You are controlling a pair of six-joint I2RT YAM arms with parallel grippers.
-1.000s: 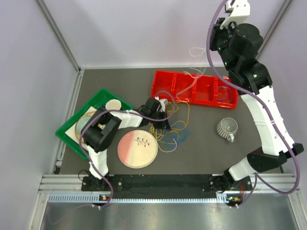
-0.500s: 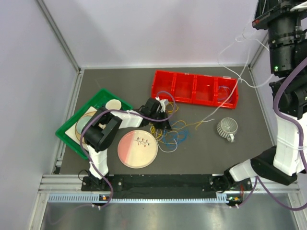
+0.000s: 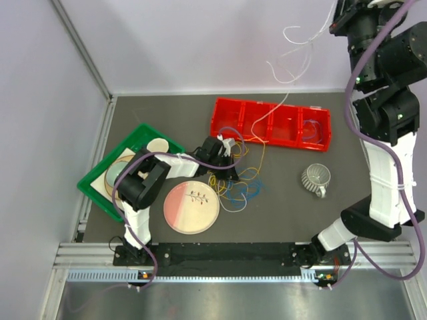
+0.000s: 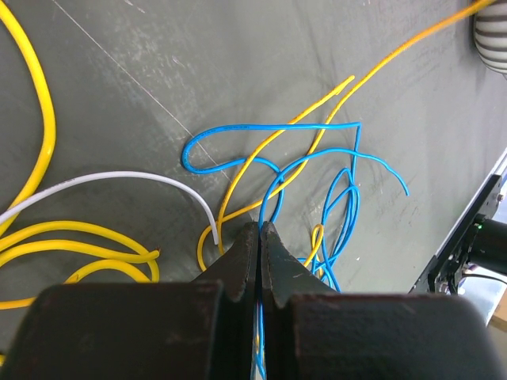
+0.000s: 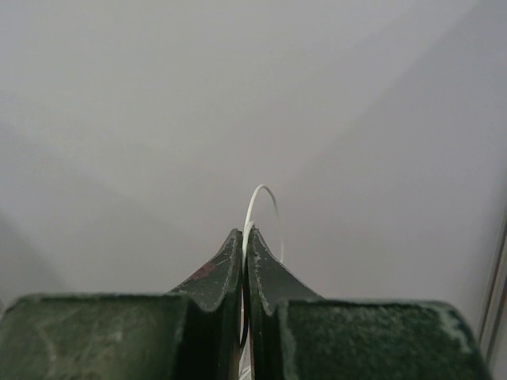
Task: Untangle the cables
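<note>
A tangle of yellow and blue cables [image 3: 238, 187] lies on the dark table right of the plate. My left gripper [image 3: 227, 165] is low in the middle of the tangle. In the left wrist view it [image 4: 260, 229] is shut on a blue cable [image 4: 238, 128], with yellow cable [image 4: 43, 119] and a white cable end [image 4: 119, 176] beside it. My right gripper [image 3: 337, 15] is high at the top right, shut on a white cable [image 3: 288, 95] that hangs in loose loops down to the red tray. The right wrist view shows a white loop [image 5: 265, 190] at its tips [image 5: 245, 231].
A red divided tray [image 3: 227, 110] stands at the back, with a blue cable [image 3: 313, 130] in its right compartment. A green tray [image 3: 93, 180] with dishes is at the left. A pink plate [image 3: 191, 207] and a grey ribbed cup [image 3: 315, 179] sit near the tangle.
My right arm swung out to the far right, then back left, staying high. The white cable's lower end is still linked to the tangle by a yellow cable and now hangs over the red tray. The left gripper has not moved.
</note>
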